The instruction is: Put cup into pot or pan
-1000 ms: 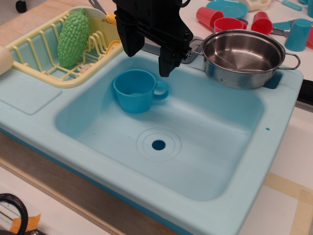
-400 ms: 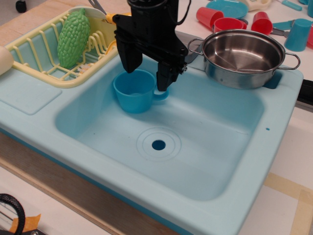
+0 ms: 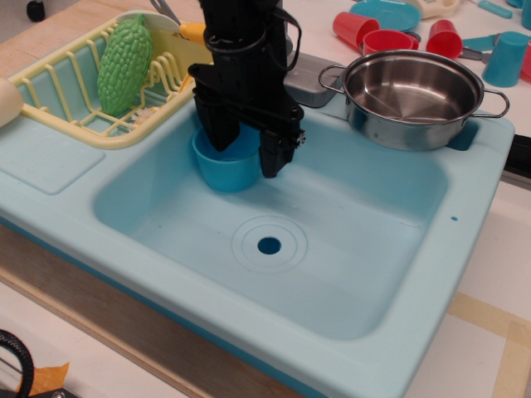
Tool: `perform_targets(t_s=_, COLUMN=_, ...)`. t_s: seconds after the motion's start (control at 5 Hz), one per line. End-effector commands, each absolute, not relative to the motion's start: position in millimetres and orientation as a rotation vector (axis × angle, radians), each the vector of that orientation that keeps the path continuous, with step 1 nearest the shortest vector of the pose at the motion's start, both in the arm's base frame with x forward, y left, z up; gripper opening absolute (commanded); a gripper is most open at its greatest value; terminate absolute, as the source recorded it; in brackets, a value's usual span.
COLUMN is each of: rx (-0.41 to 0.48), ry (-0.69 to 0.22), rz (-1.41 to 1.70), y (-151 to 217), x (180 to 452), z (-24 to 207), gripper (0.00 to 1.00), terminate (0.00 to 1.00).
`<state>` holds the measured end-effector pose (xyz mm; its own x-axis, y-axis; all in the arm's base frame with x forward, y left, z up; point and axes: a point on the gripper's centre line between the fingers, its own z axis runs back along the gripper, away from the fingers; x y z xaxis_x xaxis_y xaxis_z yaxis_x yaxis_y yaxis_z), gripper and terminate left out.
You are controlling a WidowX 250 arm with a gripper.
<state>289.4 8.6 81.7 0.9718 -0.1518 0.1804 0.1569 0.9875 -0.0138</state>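
Note:
The blue cup point(image 3: 226, 170) stands upright in the back left of the light-blue toy sink point(image 3: 332, 274). My black gripper point(image 3: 241, 154) is lowered over it with its fingers open. One finger point(image 3: 217, 133) is inside the cup's opening and the other finger point(image 3: 272, 157) is on its right side, covering the handle. The jaws are not closed on the cup. The shiny steel pot point(image 3: 412, 97) with wire loop handles sits empty on the sink's back right corner, to the right of the gripper.
A yellow dish rack point(image 3: 91, 91) holding a green bumpy vegetable point(image 3: 124, 62) stands at the left. Red cups point(image 3: 377, 35) and a lighter blue tumbler point(image 3: 506, 58) are behind the pot. The sink drain point(image 3: 269, 245) is in front of the cup.
My gripper has moved down and left from above the sink's back edge, and its open fingers now straddle the cup's right wall. The cup and pot have not moved.

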Motion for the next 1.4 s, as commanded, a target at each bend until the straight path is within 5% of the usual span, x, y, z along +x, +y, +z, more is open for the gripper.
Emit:
perform_targets(t_s=0.0, rx=-0.043, ry=-0.252, rz=-0.101, y=12.6, x=290.5, z=84.1, gripper=0.00, terminate=0.00)
perform_targets(t_s=0.6, rx=-0.005, ry=-0.275, rz=-0.059, y=6.0, x=283.4, z=98.1, gripper=0.00, terminate=0.00)
perform_targets(t_s=1.2, rx=0.201, ry=-0.453, rz=-0.171, y=-43.7, x=284.9, z=197.6, gripper=0.00, terminate=0.00)
